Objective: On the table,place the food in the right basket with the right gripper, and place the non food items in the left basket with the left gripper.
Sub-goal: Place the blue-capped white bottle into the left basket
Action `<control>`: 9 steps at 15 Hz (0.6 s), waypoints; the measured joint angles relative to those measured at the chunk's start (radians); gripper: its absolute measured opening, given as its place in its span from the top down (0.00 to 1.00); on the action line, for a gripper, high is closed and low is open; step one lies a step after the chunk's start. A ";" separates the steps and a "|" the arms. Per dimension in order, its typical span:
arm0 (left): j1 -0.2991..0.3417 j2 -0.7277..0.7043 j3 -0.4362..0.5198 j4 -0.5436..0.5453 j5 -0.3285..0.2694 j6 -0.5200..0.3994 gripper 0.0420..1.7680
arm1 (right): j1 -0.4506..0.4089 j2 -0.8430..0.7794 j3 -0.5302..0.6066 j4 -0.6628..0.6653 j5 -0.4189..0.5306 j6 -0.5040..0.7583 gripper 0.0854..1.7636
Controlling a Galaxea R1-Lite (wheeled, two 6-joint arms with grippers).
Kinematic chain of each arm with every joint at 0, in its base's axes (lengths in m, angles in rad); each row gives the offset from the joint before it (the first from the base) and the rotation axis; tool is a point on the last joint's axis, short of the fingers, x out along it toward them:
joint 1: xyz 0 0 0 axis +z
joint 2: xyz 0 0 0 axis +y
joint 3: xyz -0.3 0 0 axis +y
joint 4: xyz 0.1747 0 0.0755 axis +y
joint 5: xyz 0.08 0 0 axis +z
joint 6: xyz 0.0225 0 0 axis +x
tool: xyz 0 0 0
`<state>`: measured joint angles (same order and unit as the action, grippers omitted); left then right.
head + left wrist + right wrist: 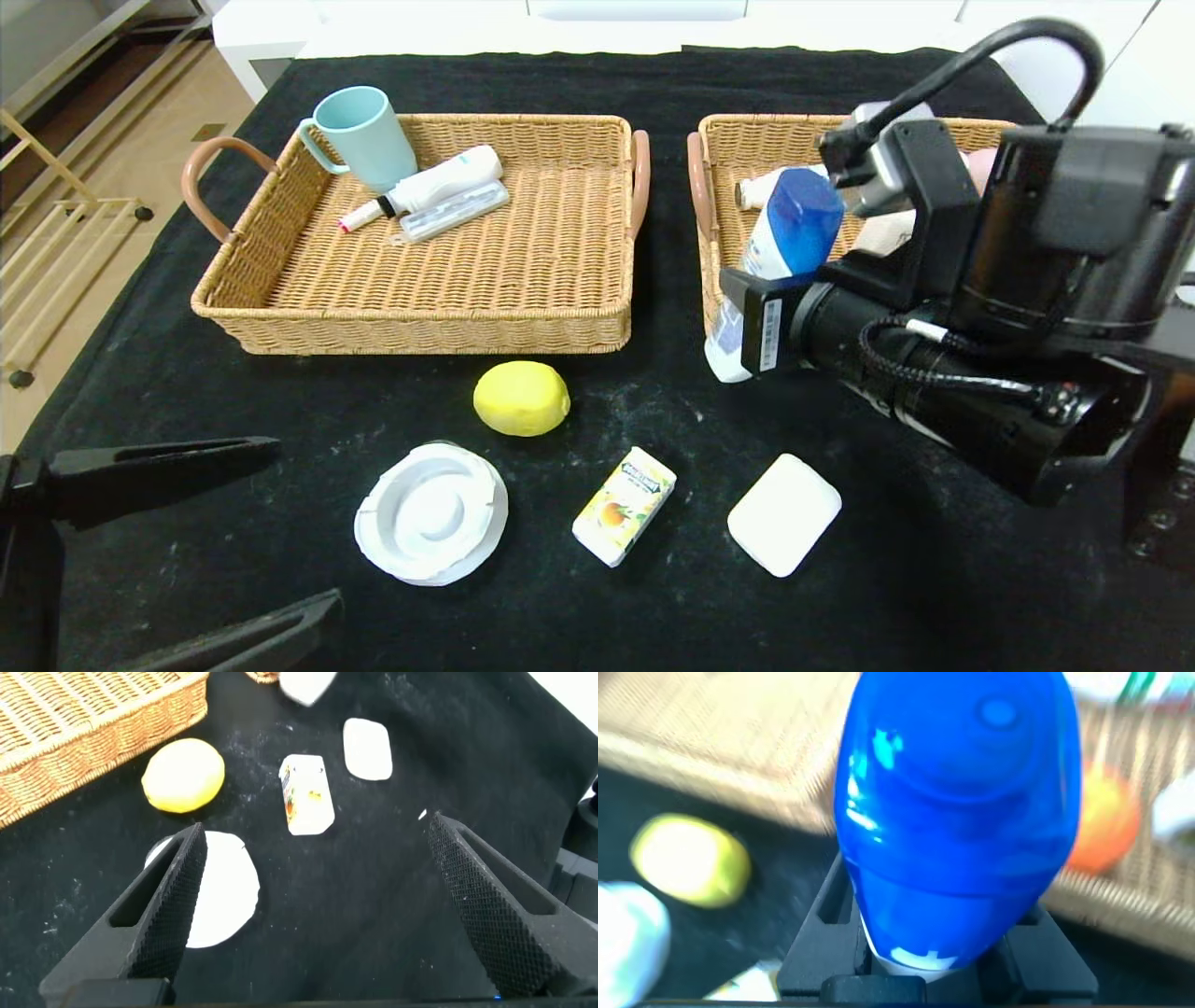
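The right end effector (752,322) is clamped on a white bottle with a blue cap (794,224), and it holds this bottle in the air at the near left corner of the right basket (709,201); the bottle is tilted, its blue cap toward the basket and its white bottom over the black counter (887,597). The big black arm covers most of the right basket in the head view, so only a small white bottle (761,189) is clear inside it (the right wrist view also shows something round and orange (1106,826) in there, but I cannot say what it is).

The left end effector (210,527) is well above the near left corner of the counter; its fingers (163,905) stand wide apart and hold nothing.

The left basket (429,322) contains a light blue mug (364,135) in its far left corner, a white tube with a red tip (425,187) just beside the mug, and a clear flat case (455,211) touching the tube.

On the counter, in front of the baskets, a lemon (521,398) lies near the front wall of the left basket; nearer to the robot there are a white round lid (431,513), a small box with a fruit picture (624,505) and a white rounded soap bar (784,514), each apart from the others; the lid lies closest to the left end effector.
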<state>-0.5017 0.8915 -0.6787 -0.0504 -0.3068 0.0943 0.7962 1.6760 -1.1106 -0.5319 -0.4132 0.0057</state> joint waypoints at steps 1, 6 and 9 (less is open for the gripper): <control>0.000 0.003 0.001 -0.002 0.000 0.000 0.03 | 0.006 -0.004 -0.036 0.008 0.006 -0.001 0.66; 0.000 0.005 0.004 -0.009 0.000 0.000 0.03 | 0.040 0.050 -0.192 0.015 0.022 -0.008 0.66; 0.001 0.002 0.004 -0.008 0.000 0.003 0.03 | 0.051 0.117 -0.314 0.011 0.045 -0.005 0.66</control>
<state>-0.5011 0.8932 -0.6745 -0.0585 -0.3064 0.0977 0.8470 1.7930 -1.4245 -0.5209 -0.3685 0.0004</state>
